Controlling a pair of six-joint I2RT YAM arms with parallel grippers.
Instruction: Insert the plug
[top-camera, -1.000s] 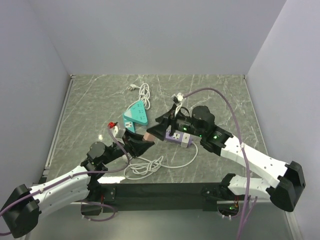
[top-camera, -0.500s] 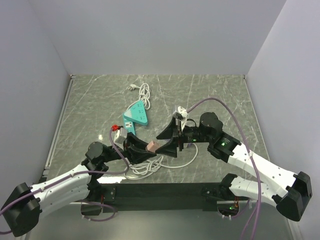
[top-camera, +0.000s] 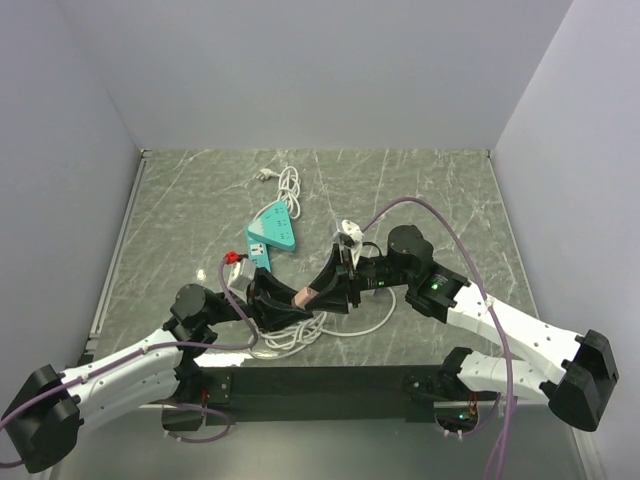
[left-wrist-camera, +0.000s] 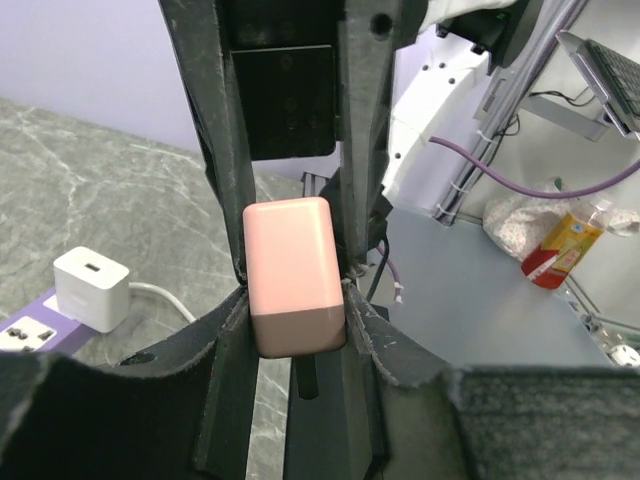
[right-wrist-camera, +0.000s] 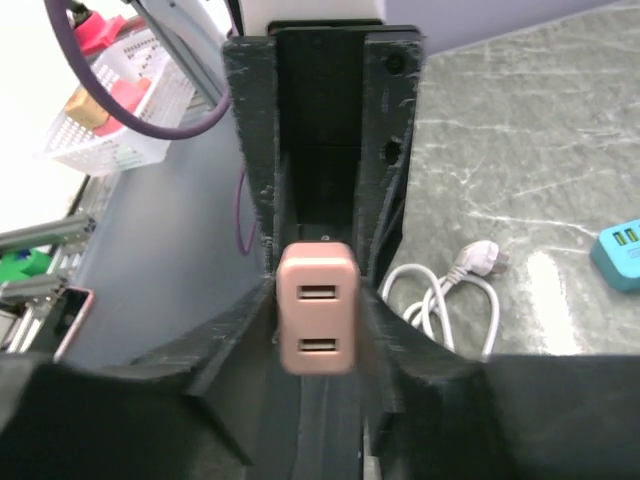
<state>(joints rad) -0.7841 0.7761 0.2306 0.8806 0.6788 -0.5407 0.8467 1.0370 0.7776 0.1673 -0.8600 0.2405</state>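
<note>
The plug (left-wrist-camera: 92, 288), a white square block with a thin white cable, sits on a purple power strip (left-wrist-camera: 20, 328) in the left wrist view. My right arm hides both in the top view. My left gripper (top-camera: 299, 299) is shut on a small brownish-pink cube adapter (top-camera: 303, 296), held above the table. My right gripper (top-camera: 320, 291) faces it and is closing on the same adapter. In the left wrist view the adapter (left-wrist-camera: 290, 270) sits between my own fingertips (left-wrist-camera: 352, 325) and the other gripper's upright fingers. The right wrist view shows its two USB slots (right-wrist-camera: 317, 320).
A teal power strip (top-camera: 271, 231) lies at mid-table and shows in the right wrist view (right-wrist-camera: 620, 255). A coiled white cable with a small pronged plug (top-camera: 287, 185) lies behind it. Another white cable coil (top-camera: 290, 335) lies near the front edge, below the grippers.
My right gripper left the purple strip, swung toward the front edge to the adapter and is closing on it. My left gripper carried the adapter slightly right to meet it.
</note>
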